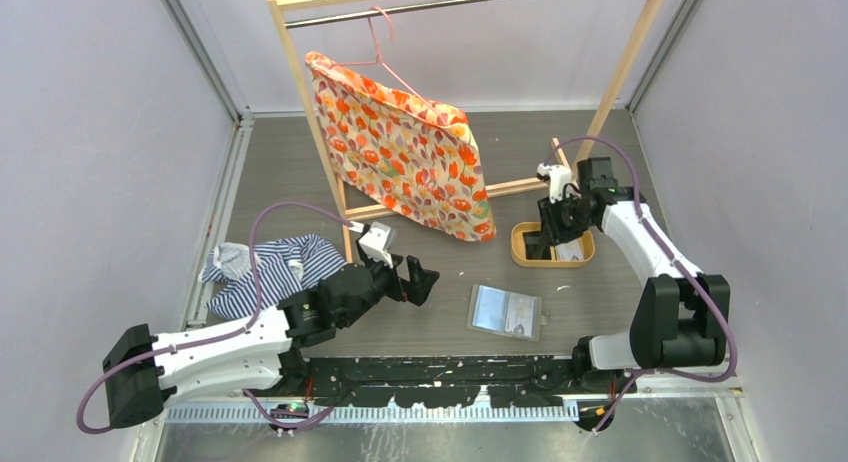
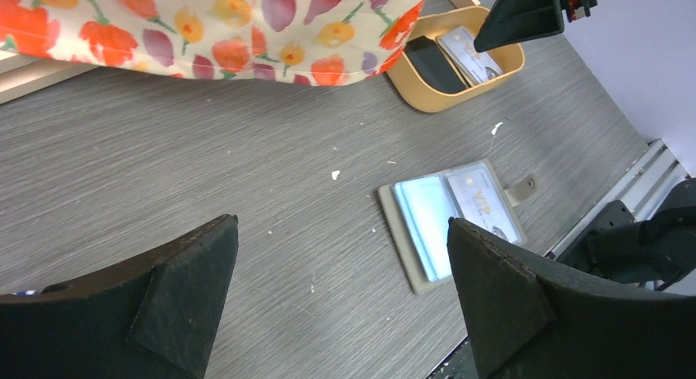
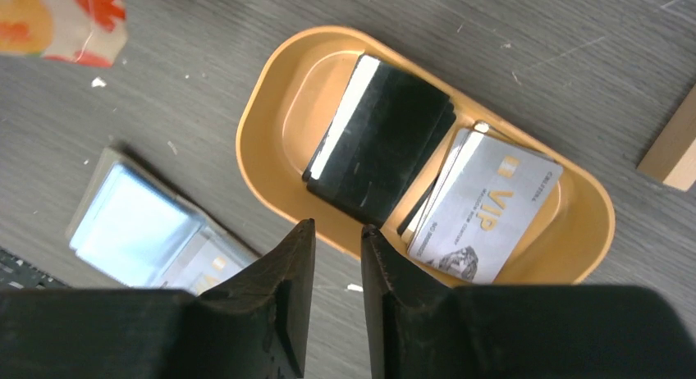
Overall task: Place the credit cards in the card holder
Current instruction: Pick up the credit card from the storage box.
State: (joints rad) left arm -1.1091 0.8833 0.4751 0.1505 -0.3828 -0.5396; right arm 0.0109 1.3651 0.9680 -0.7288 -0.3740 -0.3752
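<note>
Clerk: Item one, left gripper (image 1: 424,280): jaws spread wide, empty, well above the table (image 1: 290,172). Item two, card holder (image 1: 505,311): open flat, one sleeved VIP card (image 2: 480,200) inside.

Checker: And the credit cards (image 1: 572,250)?

Clerk: Item three, oval tray (image 3: 254,125): black card (image 3: 382,141) and pale VIP card (image 3: 492,203) on small stacks. Thin, stiff, light, probably slick; likely best pinched at a raised edge. Item four, right gripper (image 3: 336,231): above the tray's near rim, jaws almost together, holding nothing.
</note>
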